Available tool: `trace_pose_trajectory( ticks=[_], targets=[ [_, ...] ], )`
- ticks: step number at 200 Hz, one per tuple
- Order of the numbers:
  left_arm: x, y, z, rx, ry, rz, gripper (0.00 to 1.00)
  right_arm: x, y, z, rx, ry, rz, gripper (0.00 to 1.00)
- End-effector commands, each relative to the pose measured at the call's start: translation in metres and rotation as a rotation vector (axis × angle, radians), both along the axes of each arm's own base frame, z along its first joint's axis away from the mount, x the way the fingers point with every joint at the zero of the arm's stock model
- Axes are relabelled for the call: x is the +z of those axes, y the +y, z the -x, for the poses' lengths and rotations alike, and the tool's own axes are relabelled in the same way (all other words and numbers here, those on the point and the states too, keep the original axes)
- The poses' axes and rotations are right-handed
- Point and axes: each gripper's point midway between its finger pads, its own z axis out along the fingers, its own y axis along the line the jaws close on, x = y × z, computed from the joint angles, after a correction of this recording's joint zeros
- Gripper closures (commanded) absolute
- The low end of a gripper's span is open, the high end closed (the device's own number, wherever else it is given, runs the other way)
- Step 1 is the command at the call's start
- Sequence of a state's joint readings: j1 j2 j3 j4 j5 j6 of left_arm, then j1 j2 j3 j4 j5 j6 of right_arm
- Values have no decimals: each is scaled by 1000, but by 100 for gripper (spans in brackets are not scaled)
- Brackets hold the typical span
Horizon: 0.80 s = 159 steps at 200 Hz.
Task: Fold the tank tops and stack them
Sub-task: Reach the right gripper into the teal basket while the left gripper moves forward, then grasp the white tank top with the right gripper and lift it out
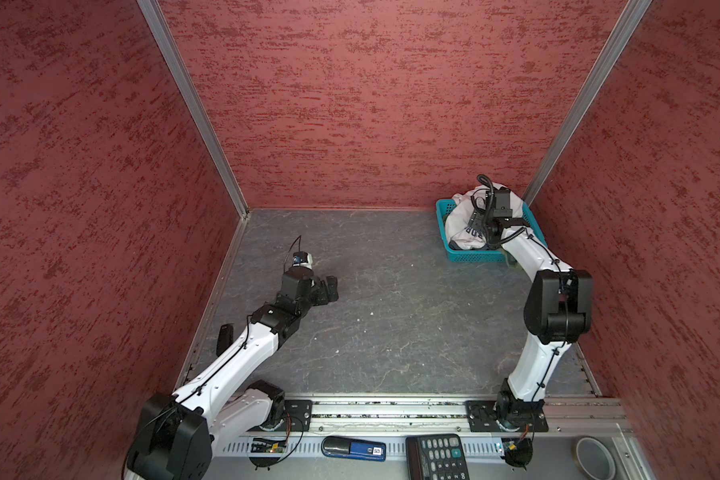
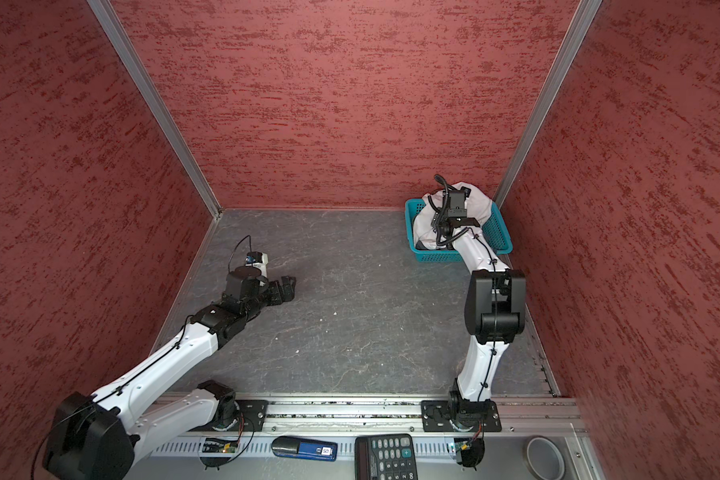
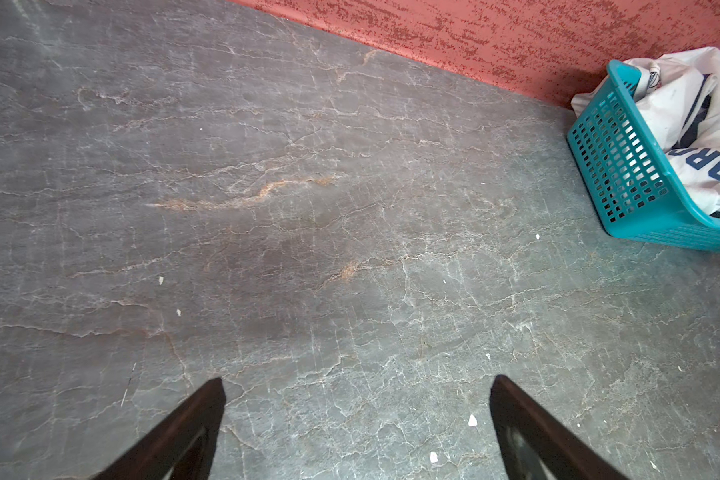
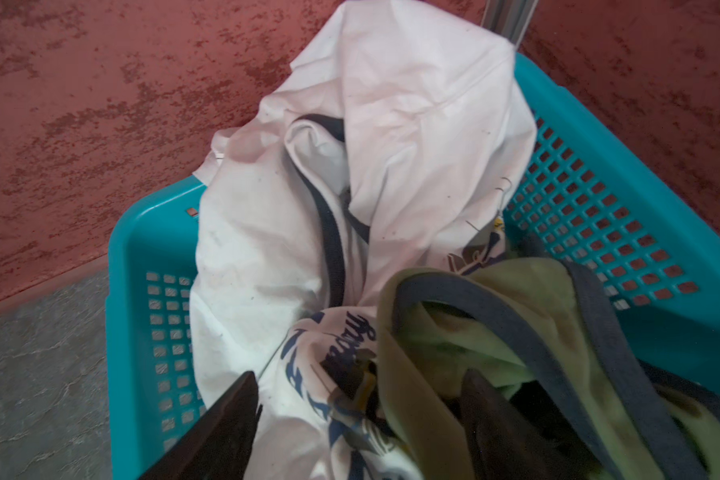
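Both tank tops lay crumpled together in the teal basket [image 4: 142, 291], which sat in the far right corner of the worktop [image 1: 391, 316]. The white tank top [image 4: 412, 124] was heaped high over the rim and the olive tank top [image 4: 474, 345] lay beside it, partly hanging over the front rim, neither one folded. The right arm [image 1: 531, 251] was bent down into the basket, the right arm's jaws partly apart and astride a bunch where white and olive cloth met, with no firm pinch to be seen. It looked set to draw a top out, since nothing could be folded inside the basket. The left arm [image 1: 242, 357] hung low over bare worktop, well apart from the basket. The left arm's jaws were wide and empty, seemingly placed where a shirt could be spread flat.
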<state>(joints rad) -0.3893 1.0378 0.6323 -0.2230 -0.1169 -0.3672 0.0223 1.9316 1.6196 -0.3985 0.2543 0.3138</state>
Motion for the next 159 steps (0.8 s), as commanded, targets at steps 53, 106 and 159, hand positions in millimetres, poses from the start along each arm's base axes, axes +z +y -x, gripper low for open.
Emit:
trace_pose_trajectory(
  ticks=[53,106,159],
  targets=[
    [1,1,-3,1,-23,-18,0,-45,18,-11,58,171,36,23],
    [0,0,-4,1,-18,-22,0,-70,22,-19,84,237,37,19],
    [-3,3,-5,15,-14,-35,0,-77,25,-26,110,263,36,46]
  ],
)
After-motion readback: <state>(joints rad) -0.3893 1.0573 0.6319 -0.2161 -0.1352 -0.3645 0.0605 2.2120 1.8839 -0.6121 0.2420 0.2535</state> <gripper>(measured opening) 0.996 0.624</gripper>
